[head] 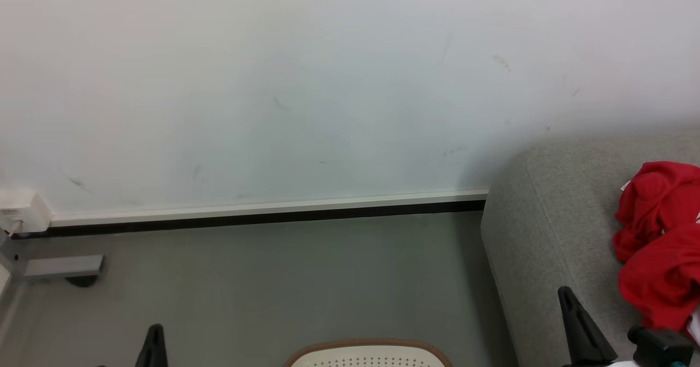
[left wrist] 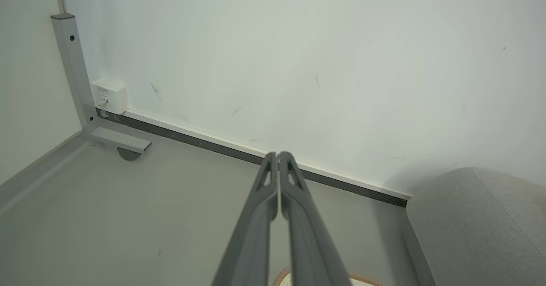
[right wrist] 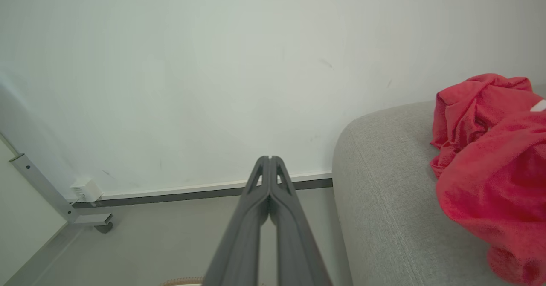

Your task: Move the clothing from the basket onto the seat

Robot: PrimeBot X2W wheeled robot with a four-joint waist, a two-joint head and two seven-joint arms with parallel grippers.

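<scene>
Red clothing lies crumpled on the light grey sofa at the right; the right wrist view shows the same clothing on the sofa. The cream basket with its brown rim peeks in at the bottom centre, its inside hidden; a sliver of that basket shows below my left fingers. My left gripper is shut and holds nothing; its tip stands left of the basket. My right gripper is shut and empty, its tip over the sofa's arm, left of the clothing.
A white wall with a white and black skirting runs behind the grey floor. At the far left stand a grey metal frame foot with a caster and a white wall box.
</scene>
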